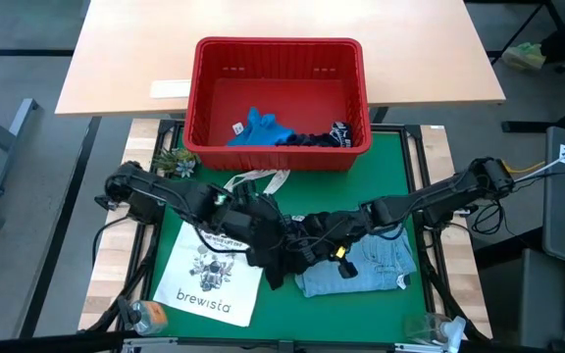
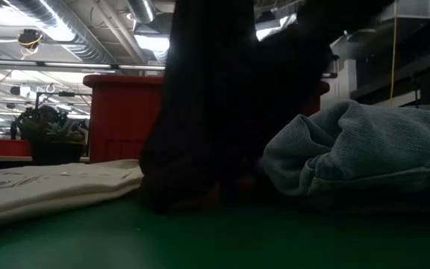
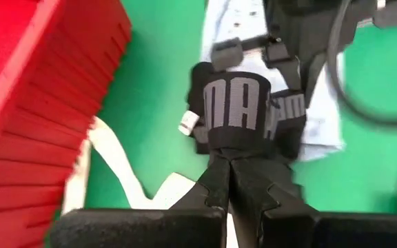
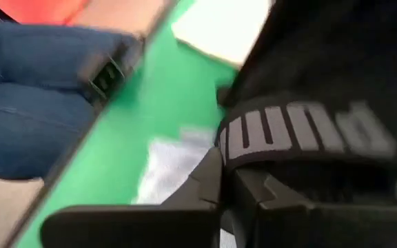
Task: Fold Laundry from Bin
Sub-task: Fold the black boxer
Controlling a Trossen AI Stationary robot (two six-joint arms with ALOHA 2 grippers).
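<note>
One green mat (image 1: 381,299), ceiling ducts (image 2: 80,33) beyond

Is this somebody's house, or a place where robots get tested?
Probably a robot lab or workshop: bare ceiling ducts and strip lights overhead, a green work mat with a red bin on it, and more desks behind.

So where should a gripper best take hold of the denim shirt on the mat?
Probably the denim shirt by its outer edge, coming from above on the side away from the tote bag: it lies folded and low, and that side is free of the dark garment and both arms.
</note>
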